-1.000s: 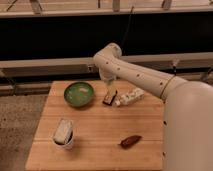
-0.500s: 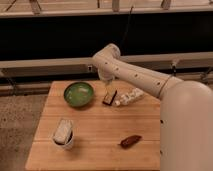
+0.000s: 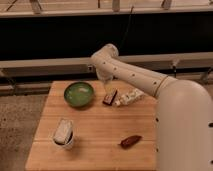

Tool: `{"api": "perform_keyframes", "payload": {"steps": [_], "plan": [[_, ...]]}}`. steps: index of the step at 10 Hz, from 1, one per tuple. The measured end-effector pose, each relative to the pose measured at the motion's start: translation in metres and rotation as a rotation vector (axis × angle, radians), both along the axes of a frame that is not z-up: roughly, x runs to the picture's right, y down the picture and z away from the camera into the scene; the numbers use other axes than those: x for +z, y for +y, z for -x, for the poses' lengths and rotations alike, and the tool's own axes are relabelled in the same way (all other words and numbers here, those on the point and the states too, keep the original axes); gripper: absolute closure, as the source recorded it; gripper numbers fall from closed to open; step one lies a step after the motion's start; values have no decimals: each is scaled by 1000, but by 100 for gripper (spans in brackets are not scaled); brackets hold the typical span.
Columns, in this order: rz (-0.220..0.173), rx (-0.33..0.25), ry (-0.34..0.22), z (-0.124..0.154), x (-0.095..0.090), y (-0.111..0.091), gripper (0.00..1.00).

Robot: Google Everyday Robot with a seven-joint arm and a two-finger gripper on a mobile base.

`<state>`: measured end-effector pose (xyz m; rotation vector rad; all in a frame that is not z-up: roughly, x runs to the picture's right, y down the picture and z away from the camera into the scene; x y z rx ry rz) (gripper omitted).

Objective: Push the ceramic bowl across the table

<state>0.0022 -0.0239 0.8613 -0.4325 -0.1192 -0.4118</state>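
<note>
Camera view: parted jaws hang between ceramic bowl (image 3: 78,94) and dark packet (image 3: 110,97).

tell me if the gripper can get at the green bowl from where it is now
Probably yes. The gripper hangs near the far edge of the table, just beside the ceramic bowl, with nothing between them. The dark bar and white packet lie on its other side.
</note>
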Motion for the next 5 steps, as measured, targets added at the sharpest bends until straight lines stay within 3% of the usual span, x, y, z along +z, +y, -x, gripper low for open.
{"api": "perform_keyframes", "payload": {"steps": [5], "plan": [[-3,-3,-16,2,7,-2,20]]}}
